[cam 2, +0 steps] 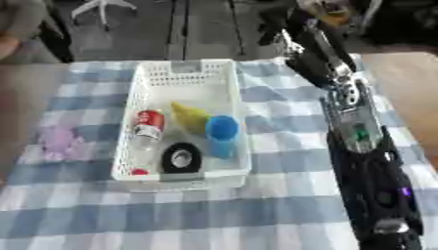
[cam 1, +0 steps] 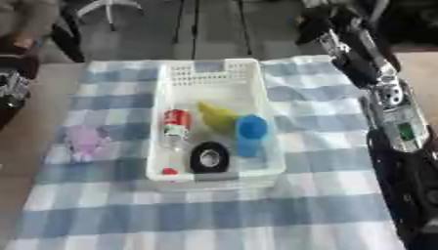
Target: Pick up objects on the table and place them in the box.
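A white basket (cam 1: 256, 83) stands mid-table on the blue checked cloth. Inside it lie a clear bottle with a red label (cam 1: 176, 123), a yellow object (cam 1: 215, 115), a blue cup (cam 1: 251, 133) and a black tape roll (cam 1: 209, 157). A pale purple soft toy (cam 1: 84, 140) lies on the cloth to the left of the basket. My right arm runs up the right side, and its hand (cam 2: 295, 25) is beyond the basket's far right corner, above the cloth's far edge. Part of my left hand (cam 1: 12, 85) shows at the left edge, off the cloth.
The cloth (cam 1: 214, 215) hangs over a tan table (cam 1: 51, 78). A chair base and dark floor lie beyond the far edge. A person's sleeve shows at the upper left corner.
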### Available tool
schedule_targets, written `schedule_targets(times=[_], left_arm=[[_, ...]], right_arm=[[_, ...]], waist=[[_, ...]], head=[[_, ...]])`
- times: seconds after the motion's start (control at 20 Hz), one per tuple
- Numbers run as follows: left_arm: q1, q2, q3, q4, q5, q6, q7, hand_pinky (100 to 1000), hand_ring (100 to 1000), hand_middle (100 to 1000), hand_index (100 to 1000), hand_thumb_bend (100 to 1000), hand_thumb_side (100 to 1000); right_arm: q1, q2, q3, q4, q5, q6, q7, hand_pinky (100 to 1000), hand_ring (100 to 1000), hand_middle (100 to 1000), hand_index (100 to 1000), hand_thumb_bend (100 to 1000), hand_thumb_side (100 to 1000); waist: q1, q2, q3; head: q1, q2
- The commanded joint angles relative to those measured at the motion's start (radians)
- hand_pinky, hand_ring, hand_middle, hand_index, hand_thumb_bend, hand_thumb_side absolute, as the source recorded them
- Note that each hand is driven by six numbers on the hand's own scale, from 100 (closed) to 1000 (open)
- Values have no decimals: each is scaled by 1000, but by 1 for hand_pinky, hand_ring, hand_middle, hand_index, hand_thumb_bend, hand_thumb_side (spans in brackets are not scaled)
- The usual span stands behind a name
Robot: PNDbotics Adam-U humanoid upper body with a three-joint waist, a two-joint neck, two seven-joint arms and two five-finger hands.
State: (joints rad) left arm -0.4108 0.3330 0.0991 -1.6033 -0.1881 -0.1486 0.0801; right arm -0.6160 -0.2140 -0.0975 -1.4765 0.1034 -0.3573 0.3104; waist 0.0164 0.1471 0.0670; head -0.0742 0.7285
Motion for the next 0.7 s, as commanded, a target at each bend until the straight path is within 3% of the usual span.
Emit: schedule_targets(times=[0.05, 0.7], left_arm=[[-8, 30, 8, -20, -5, 3, -2, 323, 651, 662, 822, 697, 653], [-6, 31, 8, -20, -8, 3, -1, 323, 651, 661, 822, 699, 648]], right_arm=[[-18, -22, 0, -23, -2, -2, -3, 618, 562, 601, 773, 100, 652], [-17, -23, -1, -24, -2, -1, -5, 619, 563, 601, 773, 100, 649]], waist=[[-10, -56, 1], [-8, -56, -1]], head=[[-1, -8], [-2, -9]])
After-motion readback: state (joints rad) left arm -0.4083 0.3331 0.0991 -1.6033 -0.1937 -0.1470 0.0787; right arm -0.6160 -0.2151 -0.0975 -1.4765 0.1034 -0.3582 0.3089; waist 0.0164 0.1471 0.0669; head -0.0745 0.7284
